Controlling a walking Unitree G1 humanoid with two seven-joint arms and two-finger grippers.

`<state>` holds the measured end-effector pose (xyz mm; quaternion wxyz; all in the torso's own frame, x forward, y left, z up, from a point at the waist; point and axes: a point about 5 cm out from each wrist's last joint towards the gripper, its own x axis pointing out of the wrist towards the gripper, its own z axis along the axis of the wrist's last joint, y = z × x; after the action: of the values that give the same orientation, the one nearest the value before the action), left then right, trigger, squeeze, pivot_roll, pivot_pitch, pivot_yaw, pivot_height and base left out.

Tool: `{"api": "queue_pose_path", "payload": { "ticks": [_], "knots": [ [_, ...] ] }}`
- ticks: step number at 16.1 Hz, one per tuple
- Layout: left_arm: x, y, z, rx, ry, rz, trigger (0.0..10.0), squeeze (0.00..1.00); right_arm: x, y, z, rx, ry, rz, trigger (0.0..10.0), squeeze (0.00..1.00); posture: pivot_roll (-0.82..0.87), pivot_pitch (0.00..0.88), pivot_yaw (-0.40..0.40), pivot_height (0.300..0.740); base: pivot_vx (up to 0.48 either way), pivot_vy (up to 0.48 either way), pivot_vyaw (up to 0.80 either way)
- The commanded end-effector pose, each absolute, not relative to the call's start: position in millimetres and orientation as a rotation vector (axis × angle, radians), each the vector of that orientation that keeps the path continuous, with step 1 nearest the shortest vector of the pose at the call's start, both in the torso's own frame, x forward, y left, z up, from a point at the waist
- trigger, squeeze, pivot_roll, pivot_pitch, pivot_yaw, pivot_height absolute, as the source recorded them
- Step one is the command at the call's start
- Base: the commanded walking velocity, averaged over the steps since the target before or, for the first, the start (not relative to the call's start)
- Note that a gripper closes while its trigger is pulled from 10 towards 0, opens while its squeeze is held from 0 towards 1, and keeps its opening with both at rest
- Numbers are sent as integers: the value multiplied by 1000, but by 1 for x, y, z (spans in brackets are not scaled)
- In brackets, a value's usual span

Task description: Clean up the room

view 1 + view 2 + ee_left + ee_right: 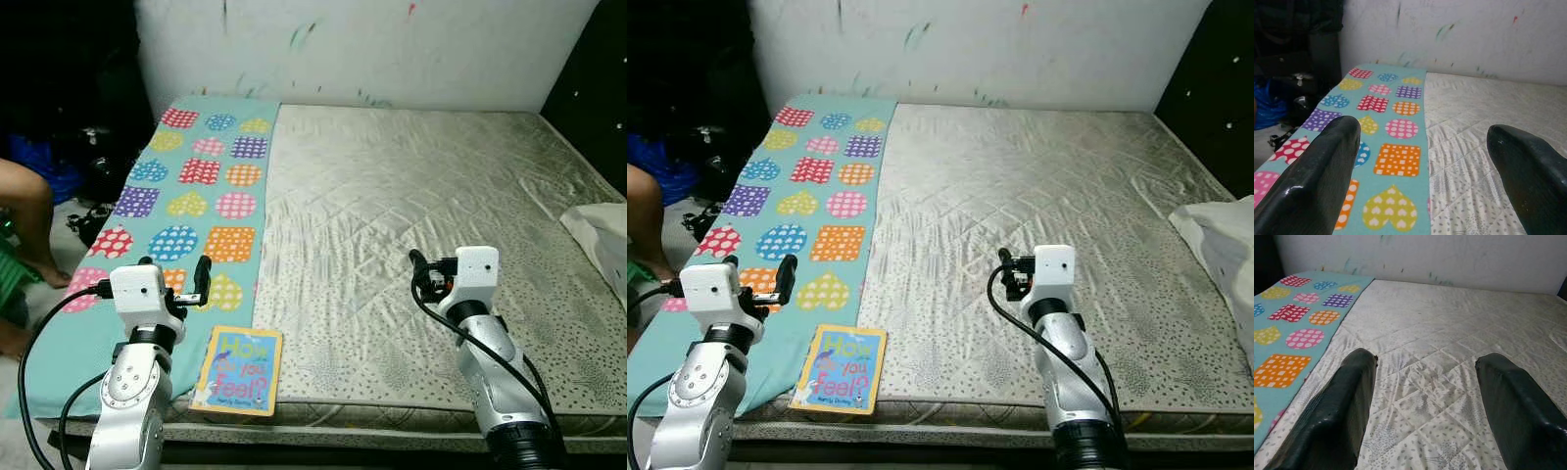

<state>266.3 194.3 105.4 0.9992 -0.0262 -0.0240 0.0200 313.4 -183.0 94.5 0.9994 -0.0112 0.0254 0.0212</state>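
1. Eye views: book (pixel 238 372) lies flat at the bed (pixel 411 196) front edge, partly on the blanket (pixel 201 186), just beside my left tool (pixel 203 279).
2. Left wrist: left tool spread, empty. Drop low, pinch the book's edge.
3. Right wrist: right tool (pixel 1422 396) spread, empty, over mattress.

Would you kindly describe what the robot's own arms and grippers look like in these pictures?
Both arms are silver, jointed metal segments ending in white, boxy wrist housings. Black cables loop from the housings down along each arm. The left gripper and the right gripper each have two long, glossy black fingers with rounded tips.
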Motion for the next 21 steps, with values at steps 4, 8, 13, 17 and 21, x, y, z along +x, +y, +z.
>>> {"api": "queue_pose_path", "payload": {
  "ticks": [4,8,13,17,21],
  "knots": [
    [258,201,105,-62,-50,48,10000,0,300,-209,93,-55,59,1,10000,0,-21,0,-25,740,0,0,0],
    [256,203,102,-68,-40,42,10000,0,294,-210,87,-56,76,-1,10000,0,-20,0,-22,740,0,0,0],
    [256,203,102,-72,-40,33,10000,0,296,-208,89,-51,77,4,10000,0,-20,0,-21,740,0,0,0],
    [257,201,101,-72,-35,20,10000,0,298,-205,89,-56,76,18,10000,0,-18,0,-25,740,0,0,0],
    [258,199,102,-73,-36,9,10000,0,298,-204,85,-26,110,5,10000,0,-17,0,-22,740,0,0,-200]
  ]
}}
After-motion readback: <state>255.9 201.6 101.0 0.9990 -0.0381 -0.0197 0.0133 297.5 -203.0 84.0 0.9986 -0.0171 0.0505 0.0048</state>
